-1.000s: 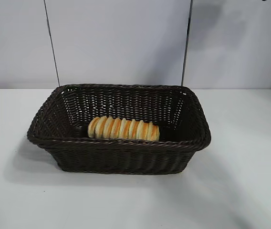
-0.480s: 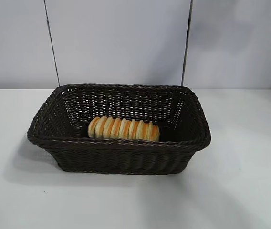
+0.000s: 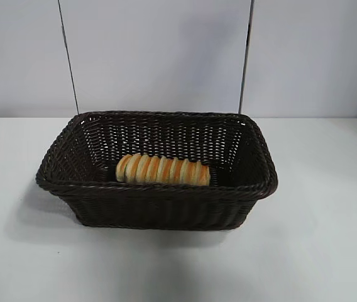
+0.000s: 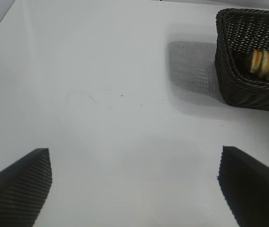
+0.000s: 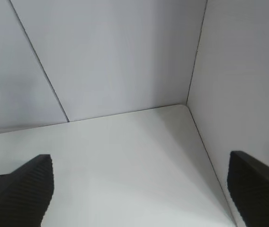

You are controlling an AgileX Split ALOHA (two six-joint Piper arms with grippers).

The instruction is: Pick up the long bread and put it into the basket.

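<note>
The long bread (image 3: 163, 170), golden with orange-brown stripes, lies lengthwise on the floor of the dark brown wicker basket (image 3: 159, 192) in the middle of the white table. In the left wrist view the basket (image 4: 229, 71) and one end of the bread (image 4: 268, 65) show far off. My left gripper (image 4: 135, 163) is open over bare table, well away from the basket, with nothing between its fingers. My right gripper (image 5: 140, 168) is open too, empty, facing a corner where the table meets the walls. Neither arm shows in the exterior view.
White walls with dark vertical seams (image 3: 67, 56) stand behind the table. The table (image 3: 317, 251) surrounds the basket on all sides. In the right wrist view the table's far corner (image 5: 186, 105) meets two wall panels.
</note>
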